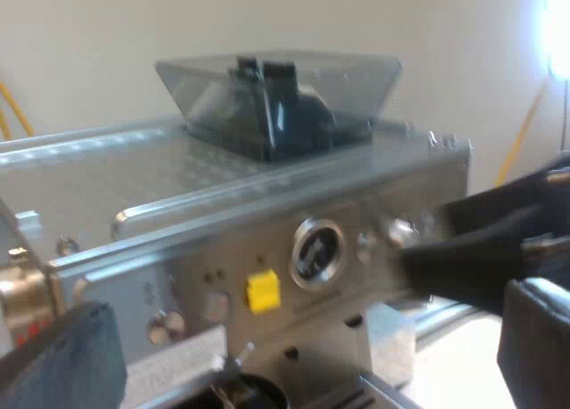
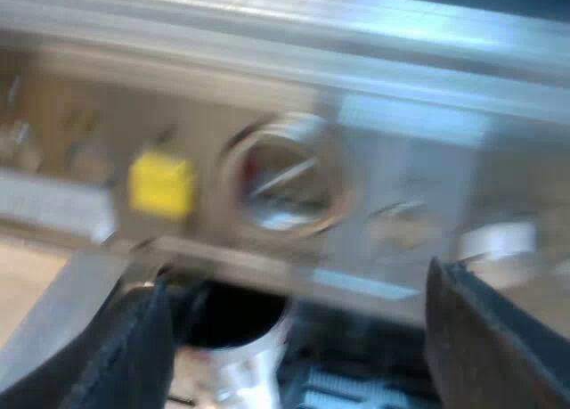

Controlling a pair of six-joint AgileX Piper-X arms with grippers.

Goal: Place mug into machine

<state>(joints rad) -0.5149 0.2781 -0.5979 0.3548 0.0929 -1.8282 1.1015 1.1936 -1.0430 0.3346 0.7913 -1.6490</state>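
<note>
Your right claw (image 2: pixel 294 324) is spread wide, nothing pinched: two matte black fingers (image 2: pixel 120 355), blocky and rubbery-looking, flank the machine's front. Just beyond them, under the panel, stands a shiny round metal cylinder with a dark mouth. It reads as the mug (image 2: pixel 239 355), though the blur leaves that unsure. It's upright, just beside the slotted drip grate (image 2: pixel 352 391). Above it is the brushed-steel espresso machine (image 2: pixel 419 159) panel, with a round chrome-rimmed gauge (image 2: pixel 287 179) and a square yellow tag (image 2: pixel 161 183). Your left claw (image 1: pixel 307 347) is also spread and empty, fingers dark and flat-faced. Past it you get the steel front from higher up, a flat textured top, and a smoky translucent plastic bean hopper (image 1: pixel 276 88), funnel-shaped, on top. The right arm (image 1: pixel 476 249), black, crosses the panel at the small knobs (image 1: pixel 403 232).
</note>
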